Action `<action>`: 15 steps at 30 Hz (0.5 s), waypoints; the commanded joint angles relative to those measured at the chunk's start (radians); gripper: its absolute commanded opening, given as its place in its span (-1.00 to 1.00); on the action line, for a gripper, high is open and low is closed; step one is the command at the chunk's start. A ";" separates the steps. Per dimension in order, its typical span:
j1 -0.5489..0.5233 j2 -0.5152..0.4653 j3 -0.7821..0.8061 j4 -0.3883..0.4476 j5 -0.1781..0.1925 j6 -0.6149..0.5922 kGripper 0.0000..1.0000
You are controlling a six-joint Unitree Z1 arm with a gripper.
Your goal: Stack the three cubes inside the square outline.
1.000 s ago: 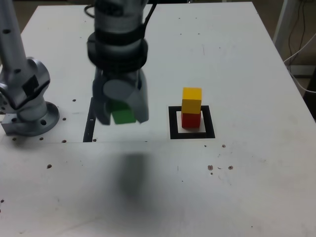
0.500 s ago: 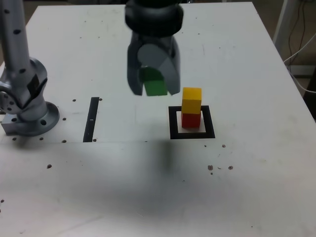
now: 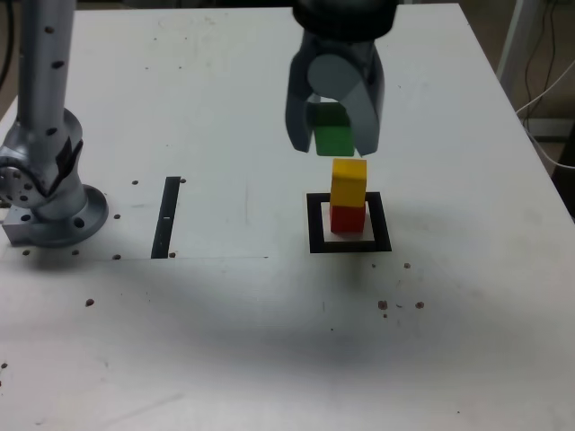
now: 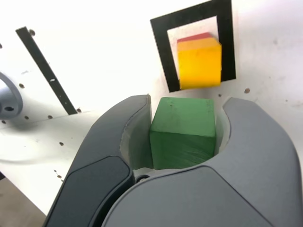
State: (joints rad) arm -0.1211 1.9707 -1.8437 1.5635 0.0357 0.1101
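Note:
My gripper [image 3: 334, 139] is shut on the green cube [image 3: 333, 135], which hangs in the air just above and slightly to the exterior view's left of the stack. The yellow cube [image 3: 349, 181] sits on the red cube [image 3: 347, 218], and both stand inside the square outline [image 3: 315, 224]. In the wrist view the green cube [image 4: 183, 132] is clamped between both fingers [image 4: 116, 142], with the yellow cube [image 4: 200, 63] and a sliver of the red cube [image 4: 194, 37] below, inside the square outline [image 4: 160, 33].
The arm's grey base [image 3: 45, 193] stands at the exterior view's left. A narrow black strip [image 3: 166, 215] lies on the white table [image 3: 269, 341] between the base and the outline. Cables hang off the table's right edge [image 3: 548, 81].
The gripper has carried the green cube up and to the exterior view's right, from beside the black strip to just above the yellow cube. The stack has not moved.

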 commanded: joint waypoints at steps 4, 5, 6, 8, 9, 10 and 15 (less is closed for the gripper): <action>0.020 0.045 -0.032 0.013 -0.010 0.036 -0.48; 0.023 0.054 -0.037 0.013 -0.012 0.042 -0.48; 0.026 0.062 -0.040 0.013 -0.013 0.045 -0.48; 0.032 0.075 -0.043 0.012 -0.014 0.050 -0.48; 0.036 0.081 -0.044 0.011 -0.014 0.052 -0.48; 0.039 0.086 -0.044 0.011 -0.014 0.054 -0.48; 0.052 0.104 -0.044 0.009 -0.015 0.063 -0.48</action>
State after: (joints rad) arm -0.0714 2.0699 -1.8852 1.5669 0.0222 0.1701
